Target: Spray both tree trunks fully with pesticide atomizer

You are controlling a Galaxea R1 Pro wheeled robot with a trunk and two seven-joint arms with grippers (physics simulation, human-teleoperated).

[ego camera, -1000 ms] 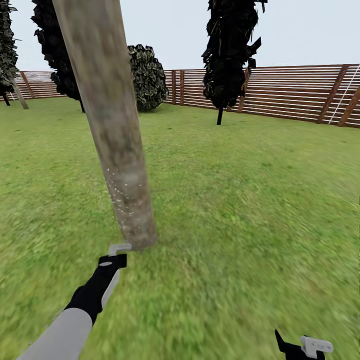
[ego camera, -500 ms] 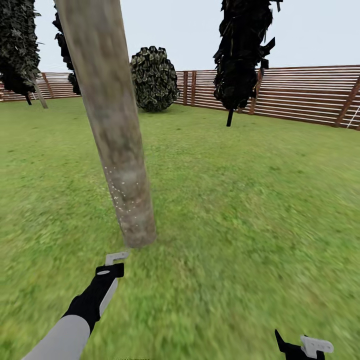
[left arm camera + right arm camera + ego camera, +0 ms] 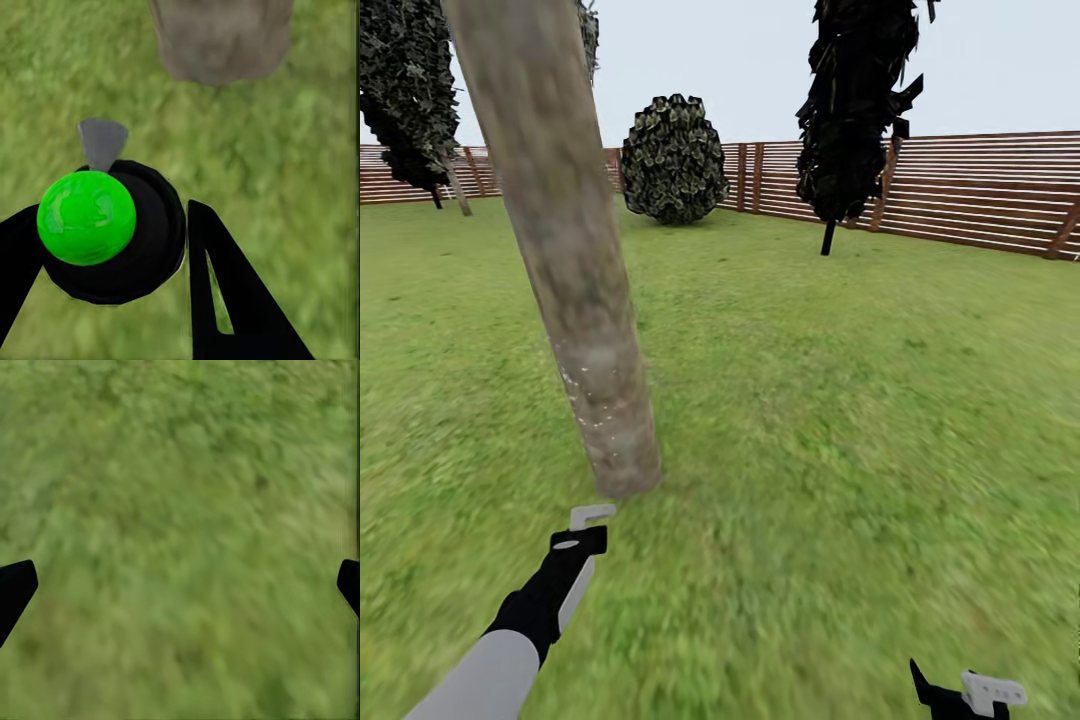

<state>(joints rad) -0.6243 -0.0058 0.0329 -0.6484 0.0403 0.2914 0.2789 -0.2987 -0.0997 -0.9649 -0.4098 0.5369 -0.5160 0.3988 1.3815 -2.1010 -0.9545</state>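
Green grass lawn [image 3: 840, 420], slatted wooden fence [image 3: 980, 190]

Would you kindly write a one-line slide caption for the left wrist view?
Left gripper clasping the green-capped black atomizer, its grey nozzle aimed at the base of the tree trunk over grass.

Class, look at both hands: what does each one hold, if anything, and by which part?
The left hand holds the pesticide atomizer, its fingers closed around the black body below the green top. The right hand is open over grass, holding nothing.
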